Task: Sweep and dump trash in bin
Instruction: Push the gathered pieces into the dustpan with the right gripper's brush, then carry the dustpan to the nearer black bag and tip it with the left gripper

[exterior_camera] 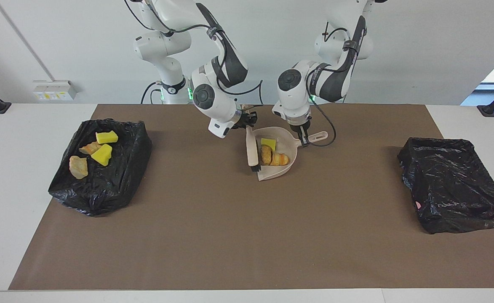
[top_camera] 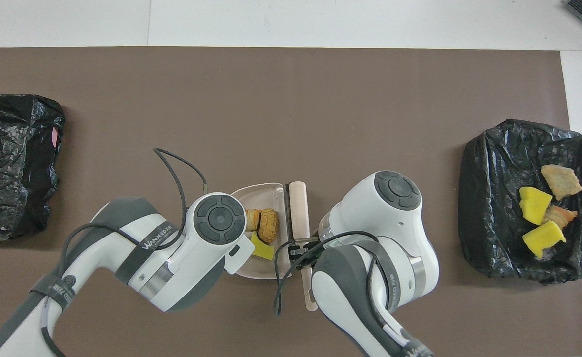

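facing view: we see a brown mat (exterior_camera: 247,235) over the desk. a black bin with four trash pieces (exterior_camera: 99,166) sits by the edge at the right arm's end; a second black bin (exterior_camera: 453,189) by the edge at the left arm's end. midway along the robots' edge, our left gripper (exterior_camera: 302,139) is clamped on the beige dustpan (exterior_camera: 287,145) handle, and our right gripper (exterior_camera: 247,122) is clamped on the brush (exterior_camera: 253,151), bristles at the pan's mouth. three trash pieces (exterior_camera: 272,155) lie inside the pan. sweeping looks finished; next we should probably lift the pan level and carry it to a bin.
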### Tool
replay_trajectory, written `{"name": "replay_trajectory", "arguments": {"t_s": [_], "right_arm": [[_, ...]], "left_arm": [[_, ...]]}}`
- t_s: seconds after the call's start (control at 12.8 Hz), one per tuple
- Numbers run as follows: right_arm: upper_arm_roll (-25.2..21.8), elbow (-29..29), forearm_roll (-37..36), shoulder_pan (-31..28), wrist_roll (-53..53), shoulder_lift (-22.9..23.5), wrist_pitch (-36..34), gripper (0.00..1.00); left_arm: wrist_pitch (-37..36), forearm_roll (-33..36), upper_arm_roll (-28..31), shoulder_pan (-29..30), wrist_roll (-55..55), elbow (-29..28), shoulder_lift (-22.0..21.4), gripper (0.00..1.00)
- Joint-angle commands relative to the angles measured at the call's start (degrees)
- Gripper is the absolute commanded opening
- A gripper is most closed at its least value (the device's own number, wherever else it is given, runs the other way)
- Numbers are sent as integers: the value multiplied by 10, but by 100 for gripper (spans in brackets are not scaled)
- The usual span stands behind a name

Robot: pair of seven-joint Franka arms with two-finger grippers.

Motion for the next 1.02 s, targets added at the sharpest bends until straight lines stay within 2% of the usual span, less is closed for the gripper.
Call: {"name": "replay_trajectory", "arguments": {"t_s": [0.0, 0.16, 0.39, 0.7, 0.94], "right_arm": [[2, 4, -65, 6, 61, -39, -19, 0], [1, 7, -82, 6, 100, -55, -38, 0], [4, 3, -107, 8, 154, -67, -46, 0], [10, -29, -104, 40, 197, -101, -77, 0], [11, -63, -104, 75, 194, -103, -70, 0]], "left_arm": [[7, 5, 8, 13, 50, 7, -8, 0], [1, 5, 39, 11, 89, 12, -41, 0], [1, 5, 126, 9, 199, 12, -105, 0], [1, 0, 223, 7, 329, 34, -121, 0], [1, -23, 306, 6, 400, 69, -118, 0]]}}
